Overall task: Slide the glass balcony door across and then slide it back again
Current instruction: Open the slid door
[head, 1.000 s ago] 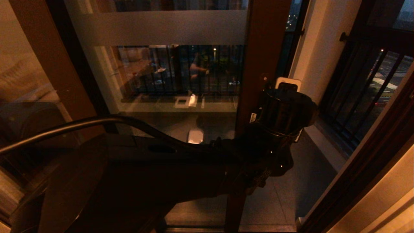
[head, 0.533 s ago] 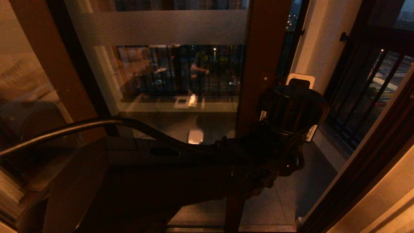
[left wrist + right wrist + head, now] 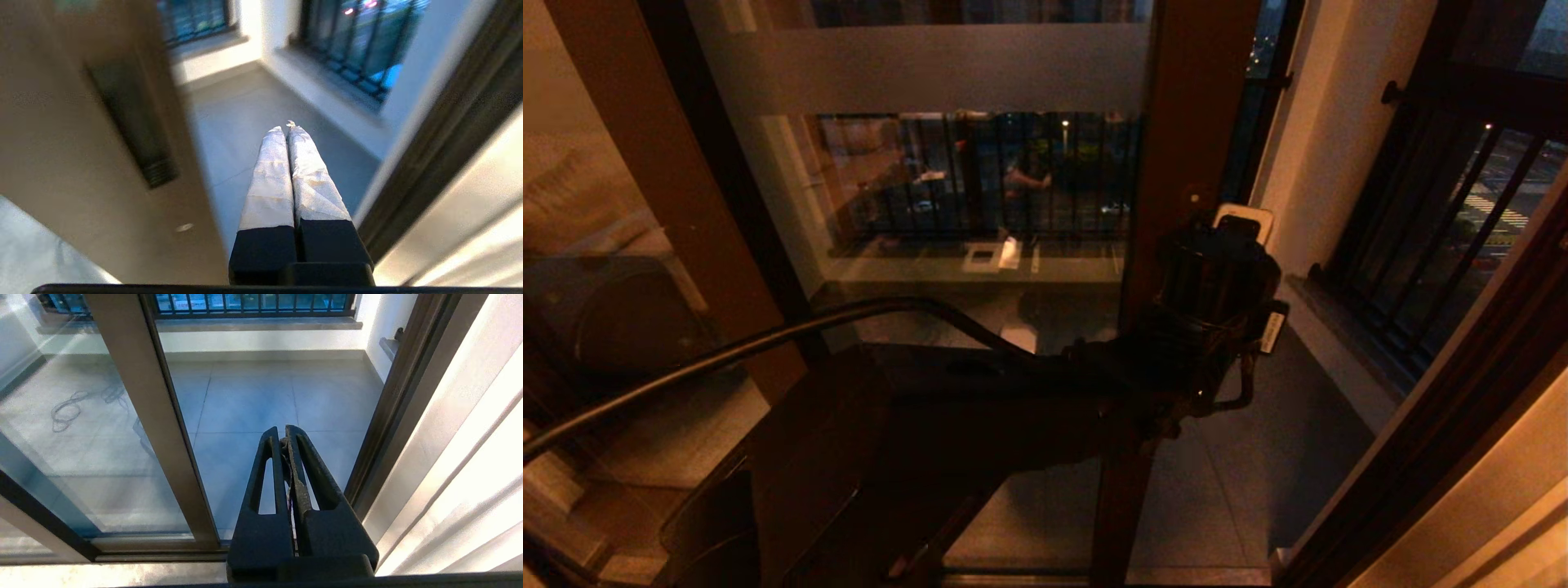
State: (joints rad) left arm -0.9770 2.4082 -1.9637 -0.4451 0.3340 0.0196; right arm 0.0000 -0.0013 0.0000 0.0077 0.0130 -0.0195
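Note:
The glass balcony door (image 3: pixel 980 188) has a frosted band across its top and a reddish-brown stile (image 3: pixel 1184 122). It stands partly slid to the left, leaving a gap on the right. My left arm (image 3: pixel 1217 278) reaches across the pane to the stile's right edge. In the left wrist view my left gripper (image 3: pixel 286 127) is shut and empty, its taped fingers (image 3: pixel 269 171) pointing into the gap beside the stile (image 3: pixel 61 143). The stile's dark recessed handle (image 3: pixel 130 122) is apart from the gripper. My right gripper (image 3: pixel 282 433) is shut and held low before the gap.
A dark door jamb (image 3: pixel 1437 425) and a pale curtain (image 3: pixel 461 457) bound the gap on the right. Beyond lie the grey tiled balcony floor (image 3: pixel 253 404) and a black railing (image 3: pixel 1445 229). The fixed brown frame (image 3: pixel 645 163) stands at the left.
My left wrist swung right half a second ago and has now come back left and a little further in, close to the stile's edge. The door has not visibly moved.

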